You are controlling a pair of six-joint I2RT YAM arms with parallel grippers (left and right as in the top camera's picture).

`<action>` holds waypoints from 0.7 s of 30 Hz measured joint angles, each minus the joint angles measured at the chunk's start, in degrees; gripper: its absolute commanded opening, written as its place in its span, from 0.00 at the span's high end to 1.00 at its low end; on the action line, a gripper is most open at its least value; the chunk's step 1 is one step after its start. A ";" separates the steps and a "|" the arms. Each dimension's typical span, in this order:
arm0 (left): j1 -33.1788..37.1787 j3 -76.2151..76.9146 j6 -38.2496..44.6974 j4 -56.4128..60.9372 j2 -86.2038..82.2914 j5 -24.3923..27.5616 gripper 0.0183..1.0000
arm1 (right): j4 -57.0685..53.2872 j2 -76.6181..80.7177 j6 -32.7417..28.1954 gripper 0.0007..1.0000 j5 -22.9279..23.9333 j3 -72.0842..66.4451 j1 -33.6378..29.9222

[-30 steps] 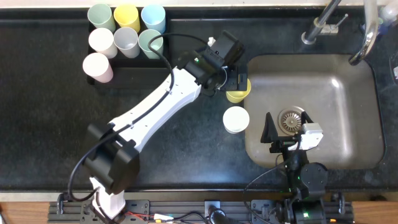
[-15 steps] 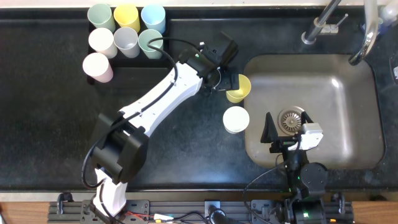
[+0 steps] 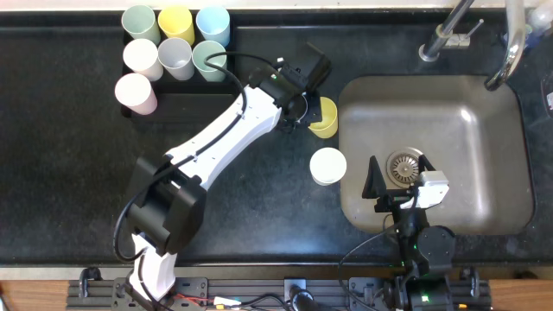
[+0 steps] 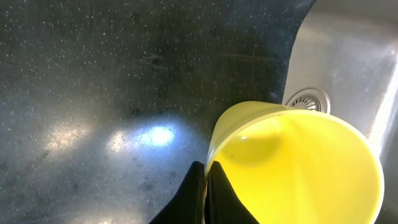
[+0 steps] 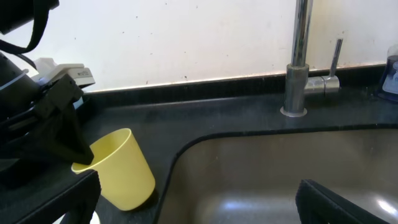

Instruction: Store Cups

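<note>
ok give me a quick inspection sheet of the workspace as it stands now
surface: black speckled counter, with a steel sink set in at the right
job's things: yellow cup tilted, pinched at its rim; white cup upright on the counter by the sink's edge; six cups in two rows on a dark tray at the back left, pink cup just in front of them
clutter: a bottle at the back right, beyond the faucet
hands: left hand shut on the yellow cup; right hand open over the sink
cables: black cable looping along the left arm
surroundings: faucet, pale wall behind it
</note>
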 measured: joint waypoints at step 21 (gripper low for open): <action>33.46 7.52 -1.05 -27.06 -17.07 -1.14 0.98 | 0.02 0.00 0.00 0.00 0.02 0.00 0.00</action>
